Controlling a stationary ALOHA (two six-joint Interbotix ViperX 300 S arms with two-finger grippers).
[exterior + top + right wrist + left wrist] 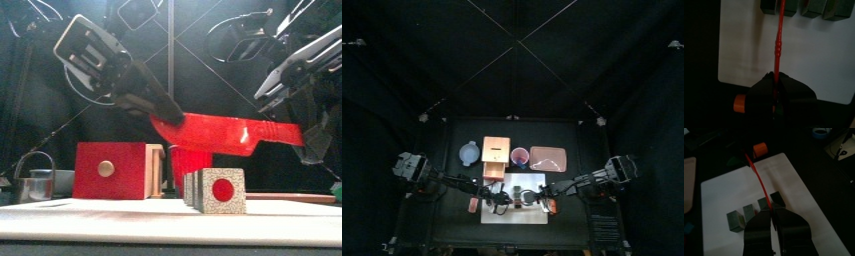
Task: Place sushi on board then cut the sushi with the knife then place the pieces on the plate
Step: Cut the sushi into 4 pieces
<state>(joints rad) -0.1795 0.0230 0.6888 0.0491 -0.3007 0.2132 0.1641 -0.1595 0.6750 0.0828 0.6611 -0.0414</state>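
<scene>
Two end effectors [773, 212] [777, 76] clamp red knife [227, 135] over sushi [221, 190].

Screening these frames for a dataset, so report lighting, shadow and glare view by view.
Top view: the white cutting board glares brightest; curtains near black. Front view: strong glare up top, yet the red toy knife and sushi pieces are well lit. Left wrist view: dim overall, the left pincer a dark mass. Right wrist view: board dim and streaked by a shadow, the right pincer in shadow.
</scene>
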